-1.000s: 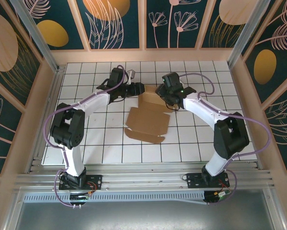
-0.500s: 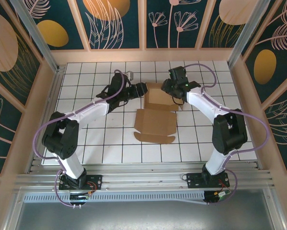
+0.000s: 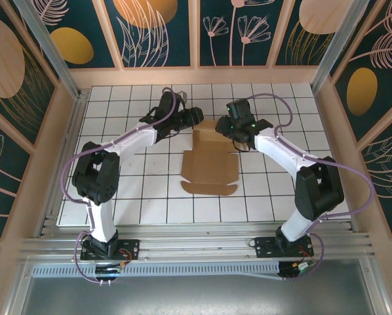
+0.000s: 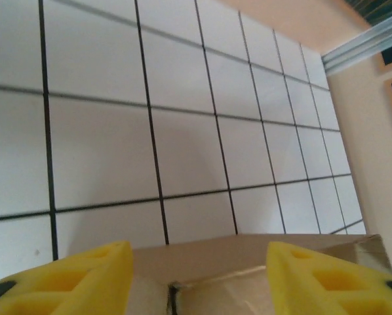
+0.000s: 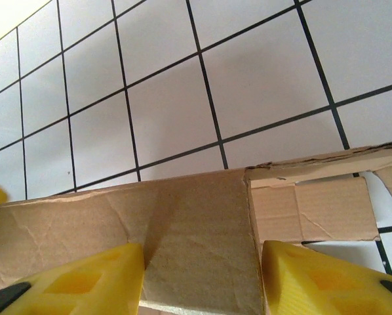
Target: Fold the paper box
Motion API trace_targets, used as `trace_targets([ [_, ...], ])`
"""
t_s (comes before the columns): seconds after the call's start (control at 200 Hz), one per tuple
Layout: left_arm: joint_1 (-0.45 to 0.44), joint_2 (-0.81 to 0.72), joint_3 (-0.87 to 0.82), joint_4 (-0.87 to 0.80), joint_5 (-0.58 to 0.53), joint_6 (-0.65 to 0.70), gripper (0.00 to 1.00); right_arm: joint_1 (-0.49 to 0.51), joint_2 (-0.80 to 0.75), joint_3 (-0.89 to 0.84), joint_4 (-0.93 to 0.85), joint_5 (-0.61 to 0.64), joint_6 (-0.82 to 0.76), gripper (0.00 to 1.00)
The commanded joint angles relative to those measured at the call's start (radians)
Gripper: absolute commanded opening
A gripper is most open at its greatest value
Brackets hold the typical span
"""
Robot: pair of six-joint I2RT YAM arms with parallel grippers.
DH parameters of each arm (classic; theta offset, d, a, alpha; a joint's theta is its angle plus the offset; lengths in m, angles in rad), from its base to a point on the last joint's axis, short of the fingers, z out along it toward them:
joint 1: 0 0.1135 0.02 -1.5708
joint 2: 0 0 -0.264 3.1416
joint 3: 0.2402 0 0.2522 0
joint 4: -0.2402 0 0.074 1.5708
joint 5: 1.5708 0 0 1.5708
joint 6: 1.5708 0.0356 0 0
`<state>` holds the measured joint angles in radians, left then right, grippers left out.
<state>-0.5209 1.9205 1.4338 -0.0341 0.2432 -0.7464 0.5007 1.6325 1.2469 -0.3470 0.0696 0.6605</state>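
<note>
Closing in on the raised rear panel of the paper box (image 3: pixel 209 167) more tightly than half a second ago, near the middle of the table's (image 3: pixel 150 197) far edge. Holding left gripper (image 4: pixel 197 248) and right gripper (image 5: pixel 202 246) spread, above the cardboard without pinching.

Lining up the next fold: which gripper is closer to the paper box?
Right, narrowly. The right gripper is open over the raised panel of the paper box, cardboard beyond its fingertips; the left gripper has just that panel's edge beyond its fingertips.
</note>
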Motion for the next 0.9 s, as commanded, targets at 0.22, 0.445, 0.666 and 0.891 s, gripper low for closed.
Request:
trace_targets([
  [0.22,0.005,-0.041,-0.059,0.006,0.127,-0.018,0.50,0.012,-0.049,-0.019,-0.031,0.012,-0.005,0.55],
  [0.445,0.005,-0.027,-0.052,0.001,0.101,-0.021,0.48,0.012,-0.120,-0.030,-0.075,0.057,-0.005,0.61],
  [0.666,0.005,-0.003,-0.027,-0.012,0.110,-0.010,0.46,0.015,-0.306,-0.273,0.010,0.056,0.103,0.62],
  [0.891,0.005,0.001,-0.005,-0.035,0.107,0.014,0.45,0.018,-0.376,-0.572,0.318,-0.030,0.164,0.60],
])
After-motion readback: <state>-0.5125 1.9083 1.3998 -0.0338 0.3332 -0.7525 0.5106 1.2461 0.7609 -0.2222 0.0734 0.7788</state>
